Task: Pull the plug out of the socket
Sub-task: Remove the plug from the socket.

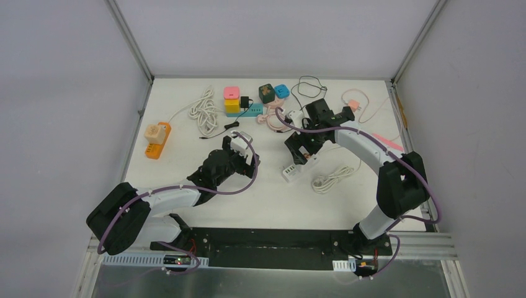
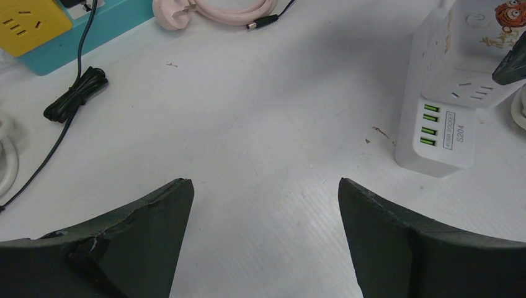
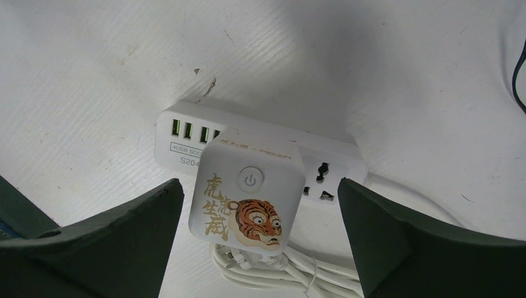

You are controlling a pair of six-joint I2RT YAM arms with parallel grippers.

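The plug [image 3: 248, 198] is a white cube with a power button and a tiger face, seated on the white power strip socket [image 3: 335, 162] that has green USB ports. My right gripper [image 3: 259, 184] hangs open over it, one finger on each side of the cube and neither touching. In the top view the strip [image 1: 290, 172] lies mid-table under that gripper [image 1: 304, 152]. My left gripper [image 2: 265, 183] is open over bare table, left of the strip [image 2: 437, 143] and plug [image 2: 471, 56].
The strip's coiled white cable [image 1: 332, 179] lies right of it. At the back are a teal strip with yellow and pink cubes [image 1: 232, 99], a black cube [image 1: 267, 92], a blue cube [image 1: 282, 90] and a pink cable [image 2: 217, 9]. An orange socket [image 1: 156, 139] lies left.
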